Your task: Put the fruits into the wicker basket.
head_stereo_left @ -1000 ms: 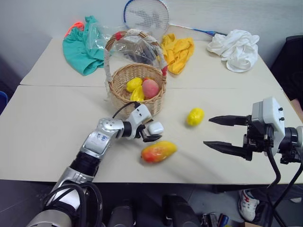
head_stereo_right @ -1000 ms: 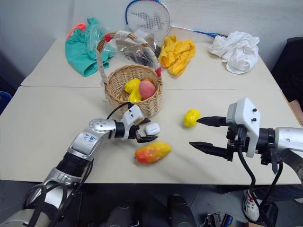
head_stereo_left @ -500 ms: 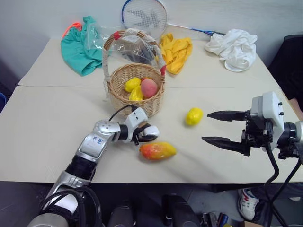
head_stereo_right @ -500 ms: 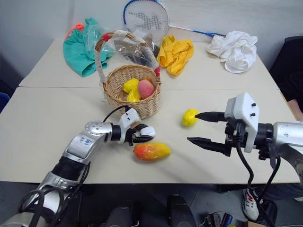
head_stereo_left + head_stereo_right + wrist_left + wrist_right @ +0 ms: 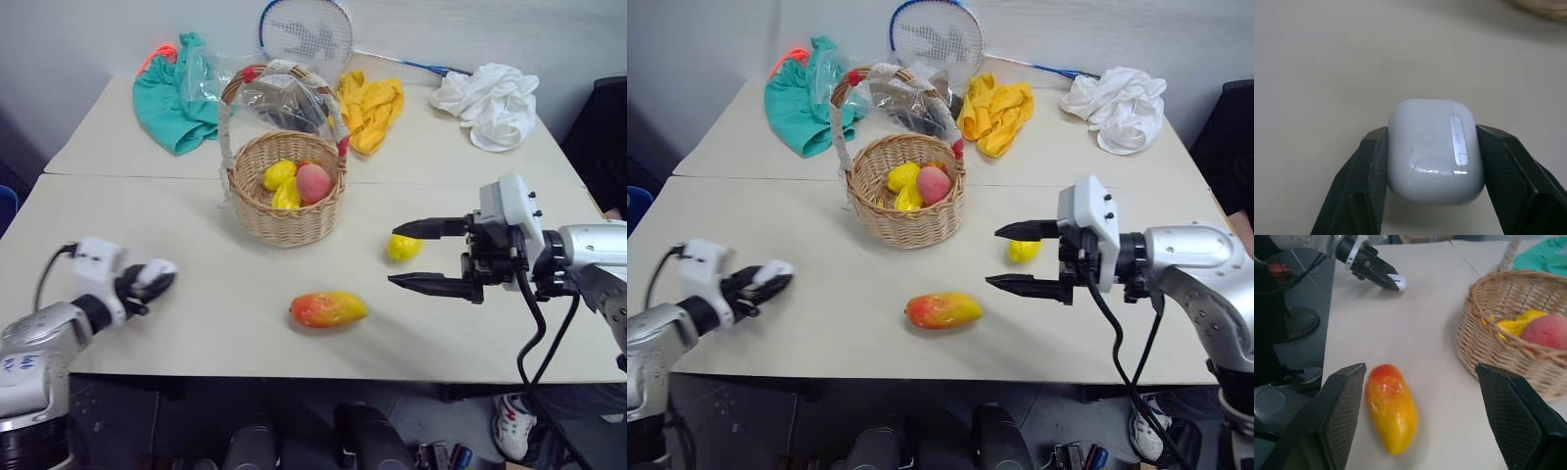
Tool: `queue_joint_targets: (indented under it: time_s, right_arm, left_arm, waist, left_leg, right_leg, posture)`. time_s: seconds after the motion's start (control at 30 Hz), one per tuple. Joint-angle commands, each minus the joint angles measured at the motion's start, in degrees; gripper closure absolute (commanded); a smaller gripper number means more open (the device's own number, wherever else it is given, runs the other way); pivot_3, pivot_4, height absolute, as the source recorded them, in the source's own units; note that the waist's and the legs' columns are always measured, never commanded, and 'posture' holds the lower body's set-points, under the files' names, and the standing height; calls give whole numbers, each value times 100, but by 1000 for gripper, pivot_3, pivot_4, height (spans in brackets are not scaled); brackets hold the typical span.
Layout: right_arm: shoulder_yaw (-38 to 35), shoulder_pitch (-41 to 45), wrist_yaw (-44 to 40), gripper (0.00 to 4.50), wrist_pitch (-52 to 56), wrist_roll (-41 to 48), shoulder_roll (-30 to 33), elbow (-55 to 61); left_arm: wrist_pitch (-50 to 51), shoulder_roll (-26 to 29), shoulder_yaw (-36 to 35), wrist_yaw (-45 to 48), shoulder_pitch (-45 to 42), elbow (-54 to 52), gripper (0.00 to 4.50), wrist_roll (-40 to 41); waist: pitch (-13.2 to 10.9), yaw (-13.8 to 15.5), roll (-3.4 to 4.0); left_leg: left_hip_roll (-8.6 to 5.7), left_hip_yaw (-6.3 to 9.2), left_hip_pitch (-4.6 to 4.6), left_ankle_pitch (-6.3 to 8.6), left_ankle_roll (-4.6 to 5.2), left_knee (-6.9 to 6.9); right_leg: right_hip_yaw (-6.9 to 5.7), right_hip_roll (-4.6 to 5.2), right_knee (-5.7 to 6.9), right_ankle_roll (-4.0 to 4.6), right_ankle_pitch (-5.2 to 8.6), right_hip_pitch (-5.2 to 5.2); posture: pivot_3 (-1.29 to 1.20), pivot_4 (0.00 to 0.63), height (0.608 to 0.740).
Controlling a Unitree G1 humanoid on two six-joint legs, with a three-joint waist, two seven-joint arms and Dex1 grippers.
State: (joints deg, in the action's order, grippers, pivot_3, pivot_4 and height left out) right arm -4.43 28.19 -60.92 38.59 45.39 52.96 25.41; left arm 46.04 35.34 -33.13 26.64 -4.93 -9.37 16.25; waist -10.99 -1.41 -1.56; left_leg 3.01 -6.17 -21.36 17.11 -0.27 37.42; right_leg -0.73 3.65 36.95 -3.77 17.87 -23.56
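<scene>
Two fruits remain outside the round tan wicker basket point(image 5: 285, 186) on the counter, a long orange-yellow-red mango point(image 5: 328, 308) before it and a small yellow lemon-like fruit point(image 5: 401, 248) beside it near the right gripper's point(image 5: 402, 257) parted jaws, while the left gripper point(image 5: 1430, 161) is clamped on a small white rounded block point(image 5: 1434, 147).

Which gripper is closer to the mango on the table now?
The right. The right gripper hangs open a short way to the right of the mango. The left gripper is far off at the table's left edge, shut on a small white block.
</scene>
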Motion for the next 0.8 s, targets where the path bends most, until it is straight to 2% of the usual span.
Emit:
queue_joint_targets:
  time_s: [0.03, 0.07, 0.27, 0.3, 0.47, 0.53, 0.63, 0.73, 0.8]
  right_arm:
    - [35, 304, -221, 869, -156, -6, -120, -147]
    - [55, 357, -256, 869, -161, -13, -148, -184]
    - [191, 542, -437, 869, -216, -125, -239, -293]
    - [185, 517, -460, 869, -226, -148, -234, -290]
    - [373, 123, -673, 869, -552, -620, -136, -158]
    - [445, 23, -731, 869, -679, -769, -145, -140]
    - [797, -172, -748, 869, -965, -1158, -273, -176]
    - [1402, -216, -690, 869, -1470, -1907, -496, -488]
    - [1747, -166, -633, 869, -1667, -2266, -758, -826]
  left_arm:
    - [-266, -50, -207, -232, 18, 268, 2174, 14]
    - [-320, -51, -205, -227, 47, 317, 2174, 27]
    - [-242, 129, -516, -388, 212, 215, 202, 106]
    - [-146, 217, -675, -329, 202, 131, 22, 236]
    - [848, 1275, -1729, 1515, 152, -983, 22, 2449]
    - [1076, 1528, -1860, 1821, 229, -1205, 22, 2907]
    - [1266, 2221, -1937, 3125, 637, -1724, 22, 3693]
    - [1049, 2895, -1375, 3968, 843, -2236, 22, 3876]
    - [581, 3243, -693, 4352, 790, -2477, 22, 3620]
  waist:
    - [2, 1, -3]
    - [2, -5, -4]
    - [8, -18, -13]
    - [8, -20, -13]
    - [7, -43, -56]
    - [5, -44, -38]
    - [4, -43, 2]
    - [4, -57, -1]
    - [4, -68, 1]
  left_leg:
    - [-2, 1, -1, 1, 1, -2]
    - [-4, 3, -5, 2, 3, -4]
    - [-9, 10, -7, 3, -1, -21]
    - [-8, 13, -7, 4, -3, -23]
    - [-3, 33, -16, 0, -21, -30]
    - [-6, 41, -15, 3, -30, -32]
    - [-29, 40, -15, 1, -24, -36]
    - [-26, 42, -15, -2, -22, -36]
    - [-29, 41, -13, -2, -22, -37]
  right_leg:
    - [-2, 6, -1, 0, 0, 0]
    - [-6, 12, -3, 0, 0, -2]
    - [-19, 29, -11, 9, 5, -6]
    - [-23, 30, -11, 12, 7, -6]
    - [-44, 31, -7, 29, 16, -13]
    - [-51, 40, -13, 35, 20, -9]
    - [-50, 60, -15, 35, 20, -7]
    - [-58, 57, -15, 40, 23, -7]
    - [-56, 57, -11, 40, 22, -6]
  posture:
    - [0, 150, 740]
    - [0, 150, 740]
    - [0, 150, 740]
    - [0, 150, 740]
    - [0, 150, 740]
    - [0, 150, 740]
    - [0, 150, 740]
    - [0, 150, 740]
    - [0, 150, 740]
